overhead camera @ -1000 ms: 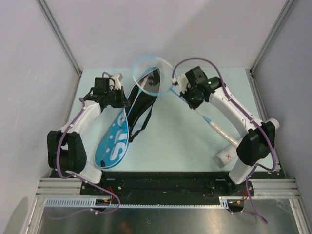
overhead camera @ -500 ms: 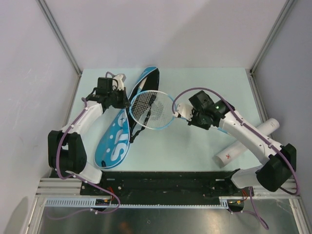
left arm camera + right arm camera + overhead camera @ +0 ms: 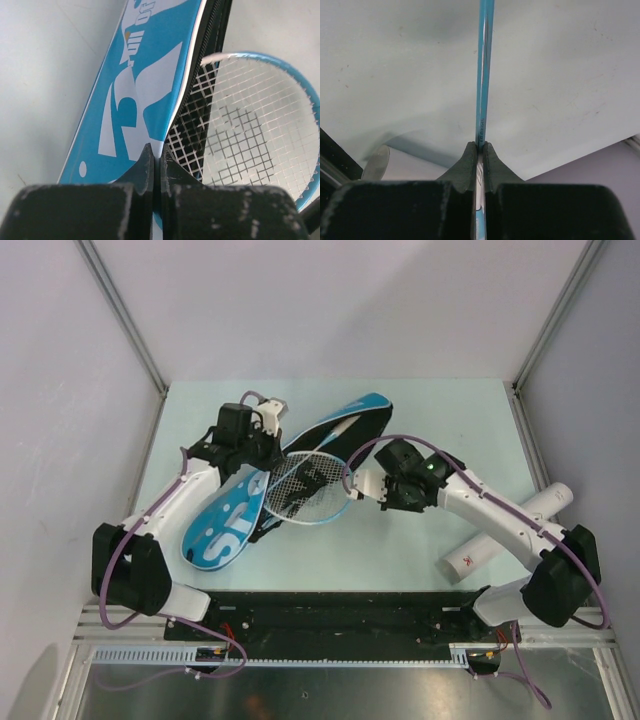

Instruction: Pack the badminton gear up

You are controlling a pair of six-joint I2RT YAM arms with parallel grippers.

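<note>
The blue racket cover [image 3: 225, 525] lies slanted on the table, its far end [image 3: 365, 410] pointing up and right. My left gripper [image 3: 262, 443] is shut on the edge of its upper flap [image 3: 135, 90], holding it open. One light-blue racket's strung head [image 3: 305, 485] lies at the cover's opening, partly under the flap, and shows in the left wrist view [image 3: 250, 125]. My right gripper [image 3: 364, 484] is shut on the racket's thin blue shaft [image 3: 484, 65]. Its handle is hidden under the right arm. The white tube [image 3: 505, 530] lies at the right. No shuttlecocks show; a second racket shows inside the cover.
The cover's black strap [image 3: 262, 525] lies along its near side. Purple cables loop over both arms. The tube's end [image 3: 375, 162] shows low left in the right wrist view. Metal frame posts [image 3: 120, 315] stand at the table's back corners.
The cover has swung clockwise, its far end moving right. My left gripper moved right with the flap. My right gripper carried the racket down and left, its head now lying flat at the cover's opening.
</note>
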